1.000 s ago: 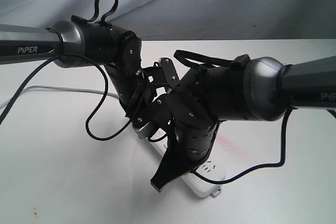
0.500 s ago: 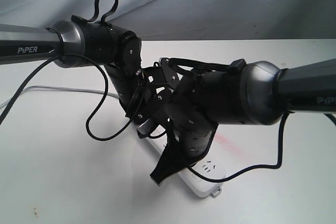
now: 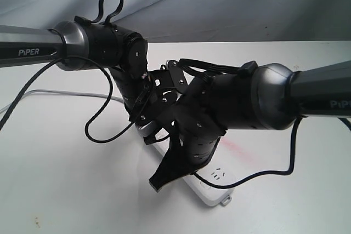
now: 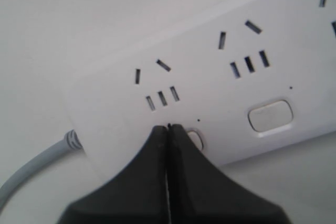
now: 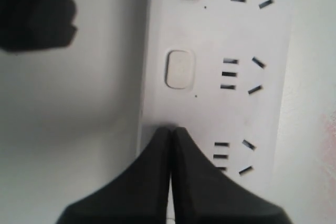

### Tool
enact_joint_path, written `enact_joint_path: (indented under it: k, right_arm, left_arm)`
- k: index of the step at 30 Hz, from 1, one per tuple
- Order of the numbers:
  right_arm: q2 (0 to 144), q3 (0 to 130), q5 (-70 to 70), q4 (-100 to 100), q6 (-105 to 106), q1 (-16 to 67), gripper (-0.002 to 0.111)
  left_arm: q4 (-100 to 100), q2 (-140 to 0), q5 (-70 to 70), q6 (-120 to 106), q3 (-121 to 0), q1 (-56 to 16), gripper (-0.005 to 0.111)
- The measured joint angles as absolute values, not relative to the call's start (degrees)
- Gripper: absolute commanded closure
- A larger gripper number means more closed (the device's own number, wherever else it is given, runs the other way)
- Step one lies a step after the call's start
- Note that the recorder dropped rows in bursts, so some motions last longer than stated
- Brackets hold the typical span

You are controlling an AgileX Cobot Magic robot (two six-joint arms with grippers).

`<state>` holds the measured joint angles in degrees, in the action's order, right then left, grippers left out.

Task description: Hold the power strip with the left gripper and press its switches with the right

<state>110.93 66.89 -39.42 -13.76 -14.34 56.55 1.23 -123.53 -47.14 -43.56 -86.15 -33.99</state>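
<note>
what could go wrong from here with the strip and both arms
The left gripper has its jaws shut, not clamped around the power strip, so the strip may slide when pressed. The right gripper, also shut, points close to the strip's edge and could slip off. A loose cable hangs beside the work and might snag.

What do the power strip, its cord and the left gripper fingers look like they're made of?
The power strip looks like smooth white moulded plastic: soft sheen, rounded edges. Its cord seems grey rubbery sheathing, ribbed where it enters the strip. The fingers of the left gripper look like matte black hard plastic, dull with no glint; painted metal can't be ruled out.
</note>
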Motion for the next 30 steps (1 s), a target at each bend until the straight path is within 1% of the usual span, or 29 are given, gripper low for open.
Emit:
enact_joint_path:
  k: [19, 30]
  right_arm:
    - [113.15, 67.62, -40.61, -15.86, -14.13, 56.55, 0.108]
    - [104.79, 66.26, -35.72, -17.68, -16.06, 56.55, 0.108]
  left_arm:
    - [1.23, -123.53, -47.23, -43.56, -86.15, -33.99, 0.107]
    - [1.23, -123.45, -47.23, -43.56, -86.15, -33.99, 0.107]
